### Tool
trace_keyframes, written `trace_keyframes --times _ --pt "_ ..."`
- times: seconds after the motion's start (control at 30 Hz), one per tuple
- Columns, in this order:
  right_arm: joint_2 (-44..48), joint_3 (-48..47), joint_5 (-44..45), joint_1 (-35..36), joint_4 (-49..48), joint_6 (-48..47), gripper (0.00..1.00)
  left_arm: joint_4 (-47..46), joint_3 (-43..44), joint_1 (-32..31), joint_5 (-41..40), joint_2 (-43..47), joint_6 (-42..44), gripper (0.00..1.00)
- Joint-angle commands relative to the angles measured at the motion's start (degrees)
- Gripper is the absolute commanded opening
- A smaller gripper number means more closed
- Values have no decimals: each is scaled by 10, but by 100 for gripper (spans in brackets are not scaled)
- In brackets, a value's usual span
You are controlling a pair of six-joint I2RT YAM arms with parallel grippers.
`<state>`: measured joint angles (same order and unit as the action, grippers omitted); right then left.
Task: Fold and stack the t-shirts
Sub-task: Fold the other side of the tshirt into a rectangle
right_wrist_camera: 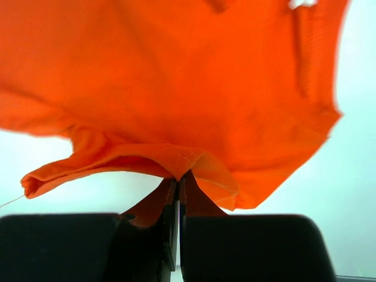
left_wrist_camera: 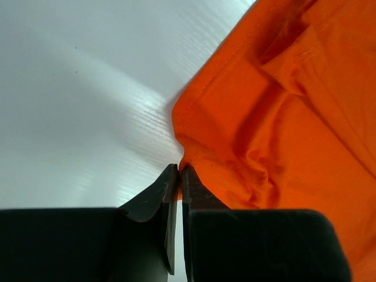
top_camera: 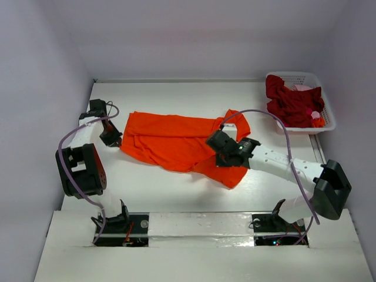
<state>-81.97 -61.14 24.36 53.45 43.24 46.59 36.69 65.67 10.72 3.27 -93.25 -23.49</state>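
A bright orange t-shirt (top_camera: 176,141) lies spread and partly folded across the middle of the table. My left gripper (top_camera: 111,138) is shut on the orange t-shirt (left_wrist_camera: 276,117) at its left edge, low by the table; a pinch of cloth sits between the tips (left_wrist_camera: 179,170). My right gripper (top_camera: 220,154) is shut on a hemmed fold of the same t-shirt (right_wrist_camera: 176,82), lifting it off the table; the cloth hangs from the tips (right_wrist_camera: 178,178). Dark red t-shirts (top_camera: 291,103) and a pinkish one (top_camera: 302,88) are heaped in the basket.
A white lattice basket (top_camera: 329,114) stands at the far right corner, next to the right wall. Walls close in the table at the left, back and right. The right arm (top_camera: 288,167) stretches across the near right part of the table.
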Motion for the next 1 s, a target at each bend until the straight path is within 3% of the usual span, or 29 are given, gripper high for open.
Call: trace_keyframes --times 0.0,0.4,0.97 --pt "35 -26 14 -37 16 -38 0 -1 31 4 9 -1 -9 0" --pt "32 -61 11 -143 15 -105 0 -1 72 9 17 -26 -15 0" --pt "12 -107 10 -214 11 -176 0 9 111 19 17 -41 -17 0"
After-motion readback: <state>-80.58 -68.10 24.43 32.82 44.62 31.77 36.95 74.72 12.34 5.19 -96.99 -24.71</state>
